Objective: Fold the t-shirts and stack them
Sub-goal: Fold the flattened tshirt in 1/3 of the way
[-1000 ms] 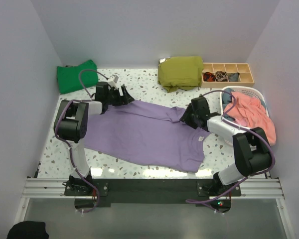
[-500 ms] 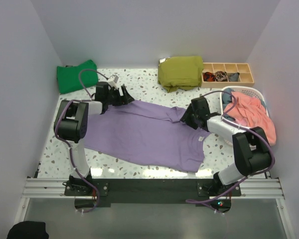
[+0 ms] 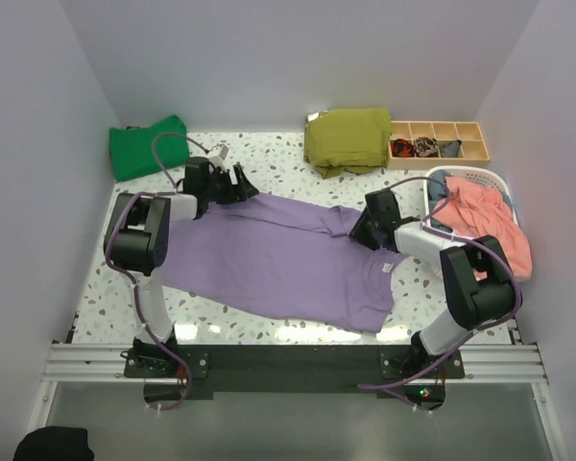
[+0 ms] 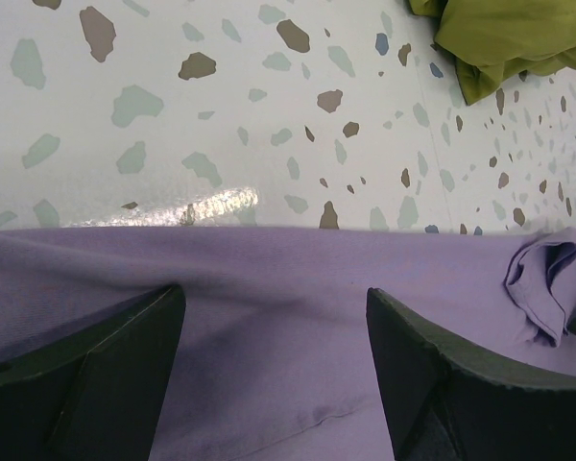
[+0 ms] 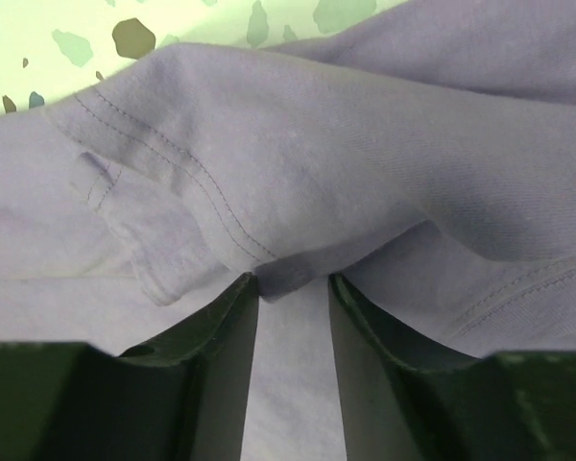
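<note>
While the lavender t-shirt [image 3: 278, 259] lies spread flat across the middle of the speckled worktop [image 3: 278, 158], both arms reach to its far edge. Its small white neck label [image 3: 388, 266] shows near the right end.

Left gripper [image 3: 242, 184]: low over the far left corner of the shirt, jaws wide apart. The wrist view shows one finger on either side of smooth purple cloth and nothing gripped.

Right gripper [image 3: 363, 230]: at the bunched sleeve on the far right, jaws narrow. In the wrist view a raised, stitched fold of the purple cloth lies between their closing tips, not yet gripped.

Green t-shirt [image 3: 146, 146]: folded in the far left corner, well apart from the purple one.

Other items: an olive garment [image 3: 348, 137] folded at the far edge; just to its right a wooden divided tray [image 3: 440, 141]; and a white basket [image 3: 494, 180] holding pink cloth [image 3: 485, 216] at the right side.
</note>
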